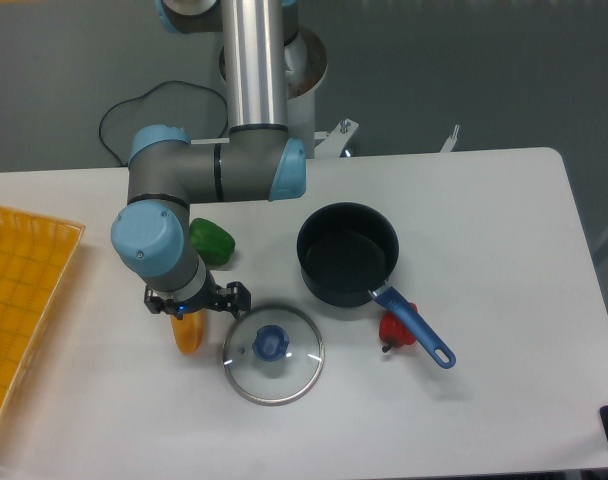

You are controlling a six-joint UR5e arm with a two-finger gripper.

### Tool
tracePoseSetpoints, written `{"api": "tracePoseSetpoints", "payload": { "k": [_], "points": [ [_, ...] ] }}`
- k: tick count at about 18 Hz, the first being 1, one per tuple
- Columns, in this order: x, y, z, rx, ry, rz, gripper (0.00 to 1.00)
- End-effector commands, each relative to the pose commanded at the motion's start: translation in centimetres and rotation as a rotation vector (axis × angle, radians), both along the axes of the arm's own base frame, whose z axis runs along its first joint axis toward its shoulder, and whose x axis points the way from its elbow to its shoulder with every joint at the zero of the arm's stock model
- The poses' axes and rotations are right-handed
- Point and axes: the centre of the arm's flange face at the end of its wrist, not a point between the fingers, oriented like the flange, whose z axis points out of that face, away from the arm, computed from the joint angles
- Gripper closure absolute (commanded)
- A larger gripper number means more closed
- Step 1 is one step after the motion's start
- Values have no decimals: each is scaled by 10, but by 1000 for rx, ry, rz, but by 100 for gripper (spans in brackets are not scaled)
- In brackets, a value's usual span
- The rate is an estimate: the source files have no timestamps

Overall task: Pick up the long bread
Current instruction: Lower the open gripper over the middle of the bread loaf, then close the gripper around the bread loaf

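The long bread (pixel 188 336) is orange-yellow and glossy. Only one rounded end shows on the white table, sticking out toward the front from under my wrist; the rest is hidden by the arm. My gripper (pixel 196 303) is black and points straight down right over the bread, under the blue-grey wrist. Its fingers show below the wrist, and they are open, not closed on the bread.
A green pepper (pixel 212 240) lies just behind the wrist. A dark pot (pixel 347 252) with a blue handle (pixel 416 328) stands to the right, a red pepper (pixel 394 328) beside the handle. A glass lid (pixel 273 353) lies right of the bread. A yellow tray (pixel 24 300) is at the left edge.
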Motion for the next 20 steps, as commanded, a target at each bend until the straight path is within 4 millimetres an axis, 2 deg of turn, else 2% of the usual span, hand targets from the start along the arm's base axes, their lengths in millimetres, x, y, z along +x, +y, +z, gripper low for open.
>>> {"api": "tracePoseSetpoints", "payload": {
  "k": [4,11,16,20],
  "points": [
    [11,5,1,7,-4,-3,0],
    [19,4,-7,-8,-9,25,0],
    [25,5,-32,-46,-24,14,0],
    [27,6,-37,-52,-31,9,0]
  ]
}}
